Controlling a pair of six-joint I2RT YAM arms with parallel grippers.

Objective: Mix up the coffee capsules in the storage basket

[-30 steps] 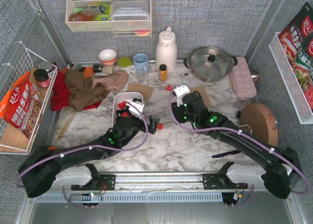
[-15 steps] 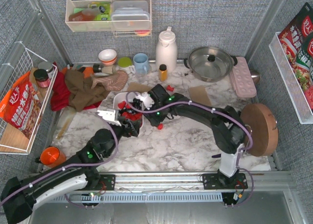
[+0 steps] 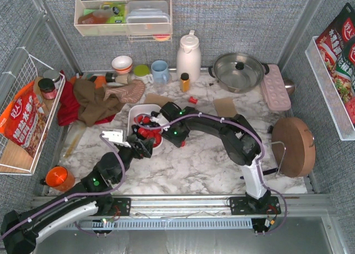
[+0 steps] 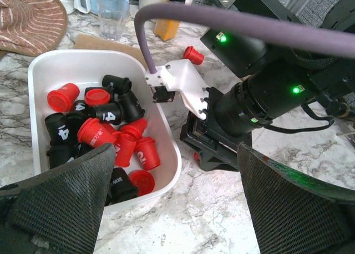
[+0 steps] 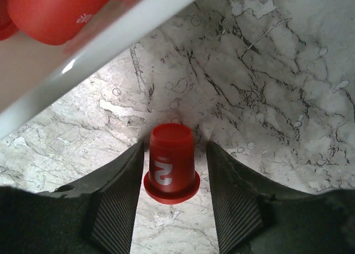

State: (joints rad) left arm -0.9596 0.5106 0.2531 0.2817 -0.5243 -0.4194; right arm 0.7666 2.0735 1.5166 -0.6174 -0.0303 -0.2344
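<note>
One red tapered capsule (image 5: 169, 165) lies on its side within the right end effector (image 5: 175, 147), grasp unclear; a loose pinch could drop it outside the white plastic basket (image 5: 100, 49) at eleven o'clock.

The coffee capsules (image 4: 105, 135) are lying heaped in the storage basket (image 4: 34, 98) on the table (image 5: 266, 71). One capsule (image 5: 169, 165) is sitting just beside the basket, between the right gripper's (image 5: 173, 154) fingers.

Top view: right arm (image 3: 188, 123) and left gripper (image 3: 141, 147) cover right and near rim of storage basket (image 3: 132, 112); coffee capsules (image 3: 143, 121) too small to count. Right wrist: basket cut off top-left; unclear whether right gripper (image 5: 175, 154) jaws touch red capsule (image 5: 169, 168).
</note>
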